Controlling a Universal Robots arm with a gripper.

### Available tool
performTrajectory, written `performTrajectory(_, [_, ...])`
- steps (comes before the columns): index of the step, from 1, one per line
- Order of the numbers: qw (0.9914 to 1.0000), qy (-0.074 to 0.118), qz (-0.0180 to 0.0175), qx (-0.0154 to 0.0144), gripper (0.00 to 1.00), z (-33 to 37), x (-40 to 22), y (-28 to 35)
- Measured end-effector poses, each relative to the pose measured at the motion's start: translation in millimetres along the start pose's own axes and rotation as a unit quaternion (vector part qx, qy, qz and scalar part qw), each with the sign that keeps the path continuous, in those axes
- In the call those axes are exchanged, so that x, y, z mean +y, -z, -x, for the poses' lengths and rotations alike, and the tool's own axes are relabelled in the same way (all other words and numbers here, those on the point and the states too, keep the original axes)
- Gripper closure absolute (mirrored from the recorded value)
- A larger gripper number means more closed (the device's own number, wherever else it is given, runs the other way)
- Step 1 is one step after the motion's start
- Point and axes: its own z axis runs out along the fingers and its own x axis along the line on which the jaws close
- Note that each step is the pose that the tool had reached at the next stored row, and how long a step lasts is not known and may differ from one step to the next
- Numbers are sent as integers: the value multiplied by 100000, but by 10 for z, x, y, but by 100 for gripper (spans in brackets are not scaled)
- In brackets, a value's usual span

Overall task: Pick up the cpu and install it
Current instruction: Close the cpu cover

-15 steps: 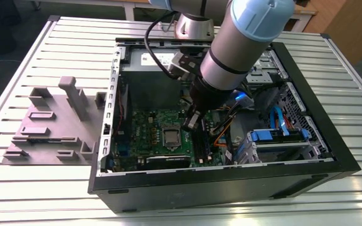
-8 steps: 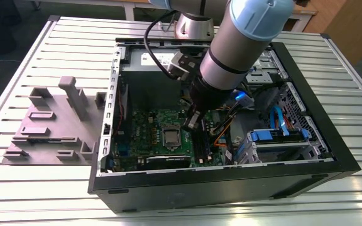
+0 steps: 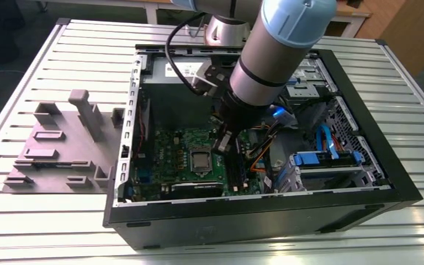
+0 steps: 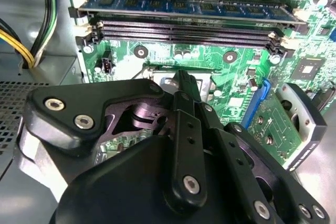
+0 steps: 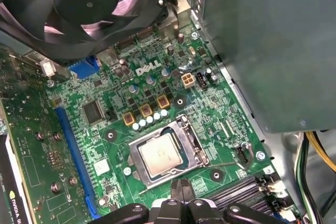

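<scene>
**CPU Seated in Socket, End Effector Above the Motherboard**

The tabletop [image 3: 64, 49] is a slatted metal surface spanning the exterior view. A black computer case [image 3: 271, 221] lies open on it, occupying the centre and right of the frame. A grey fixture block [image 3: 64, 143] with upright posts rests on the tabletop at the left of the frame, just beside the case wall.

The robot arm [image 3: 278, 49] enters from the upper centre of the exterior view and reaches down into the case. Inside the case, the green motherboard [image 3: 175, 160] lies flat in the lower centre of the frame. A black fan [image 5: 84, 3] appears at the upper left of the first wrist view. Black memory slots [image 4: 184, 30] run across the upper part of the second wrist view, with a blue memory stick [image 4: 189, 9] installed above them.

The end effector [image 5: 181, 190] sits at the lower centre of the first wrist view, over the board near the edge of the socket frame [image 5: 197, 148]. Its two fingertips [image 5: 176, 188] stand close together with nothing between them: the end effector is clenched and empty.

The cpu [image 5: 161, 154] lies flat inside the socket frame at the centre of the first wrist view, metal top facing up, apart from the fingertips. In the exterior view it appears as a small grey square [image 3: 199, 160] on the board.
</scene>
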Motion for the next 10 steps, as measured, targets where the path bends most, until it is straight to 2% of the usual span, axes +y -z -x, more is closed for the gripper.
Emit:
performTrajectory(4, [99999,136,-370,-124,90,-34,52,-12])
performTrajectory(10, [99996,150,-849,-327,90,-109,164,-39])
